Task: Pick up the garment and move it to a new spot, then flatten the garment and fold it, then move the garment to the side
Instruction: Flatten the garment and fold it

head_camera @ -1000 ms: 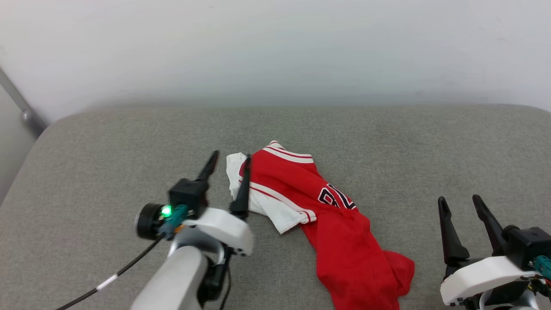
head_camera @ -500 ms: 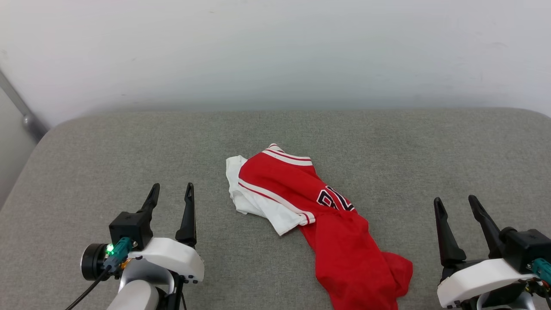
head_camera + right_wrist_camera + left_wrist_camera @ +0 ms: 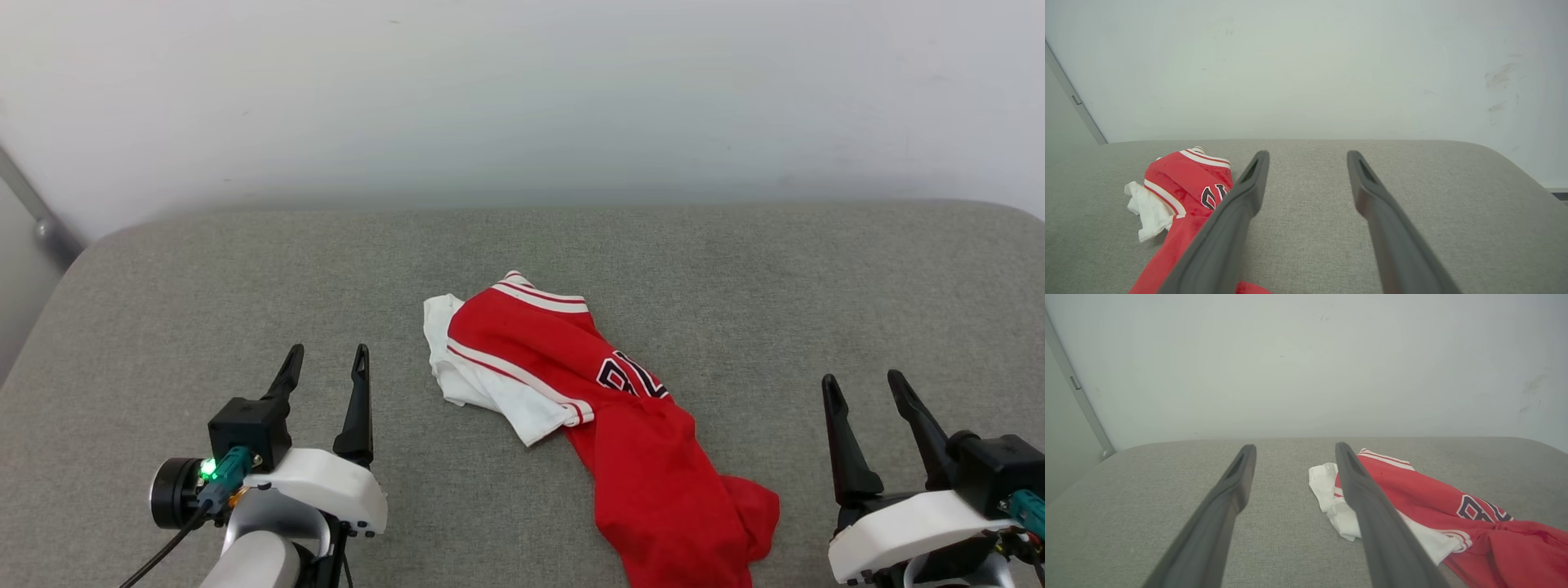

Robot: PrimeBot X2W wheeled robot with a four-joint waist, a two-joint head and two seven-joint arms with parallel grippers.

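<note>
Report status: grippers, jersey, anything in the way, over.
Left gripper open, empty, left of the jersey. Right gripper open, empty, on its right. Jersey crumpled on grey cushion, not flattened. No obstruction seen.

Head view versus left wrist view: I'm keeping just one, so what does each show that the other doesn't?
Head, not wrist: the right gripper, jaws open, and the bunched near end of the jersey. Wrist, not head: a small plate on the grey strip by the wall. Both: the left gripper, jaws open, the jersey's upper part, the cushion, the wall.
</note>
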